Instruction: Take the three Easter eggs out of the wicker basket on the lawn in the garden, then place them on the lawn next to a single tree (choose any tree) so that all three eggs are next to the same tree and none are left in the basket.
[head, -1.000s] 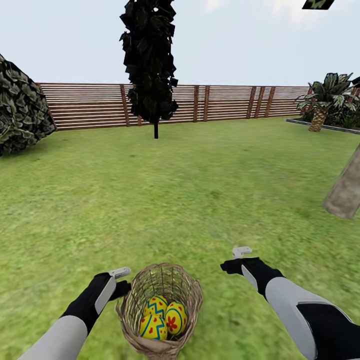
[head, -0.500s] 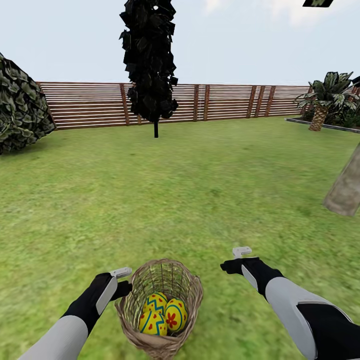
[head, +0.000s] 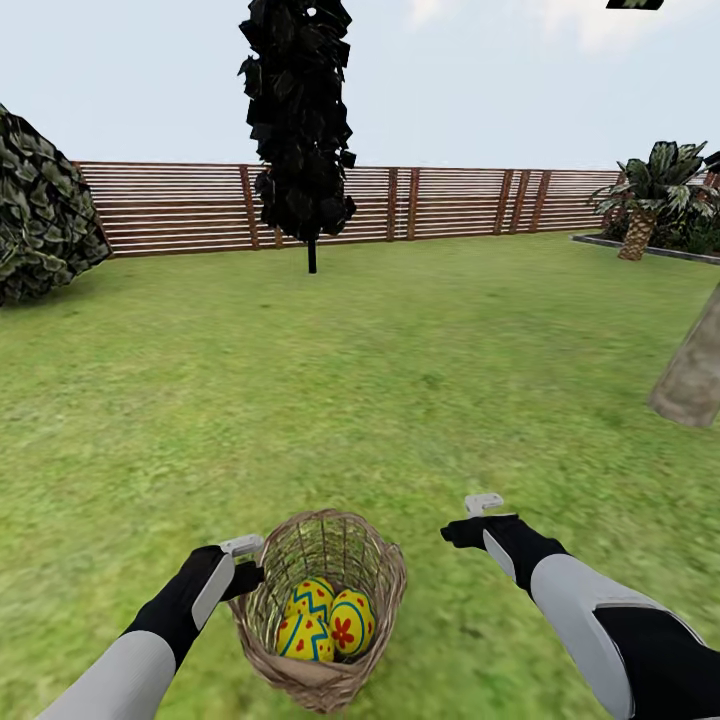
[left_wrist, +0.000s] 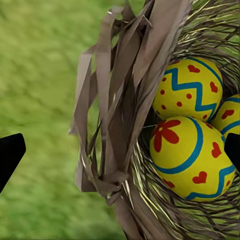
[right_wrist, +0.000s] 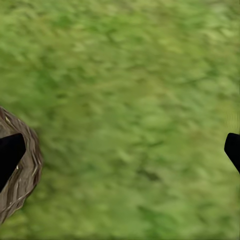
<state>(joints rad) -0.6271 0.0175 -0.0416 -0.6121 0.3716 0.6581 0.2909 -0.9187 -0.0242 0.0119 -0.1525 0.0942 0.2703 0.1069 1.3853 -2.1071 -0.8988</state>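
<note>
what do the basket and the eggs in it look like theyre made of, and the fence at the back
Wicker basket: looks like woven brown wicker, matte, with open gaps between thin strands and flat strips bunched at the rim.
Easter eggs: smooth, slightly glossy yellow shells with painted red dots and blue-green zigzags; plastic or painted shell, hard to tell which.
Fence: appears to be brown wooden horizontal slats on upright posts.

Even, bright daylight with no clear source; the lawn (head: 400, 380) carries hardly any cast shadows. Grass texture is soft and smeared in both wrist views, while the Easter eggs (left_wrist: 192, 150) render crisply.
</note>
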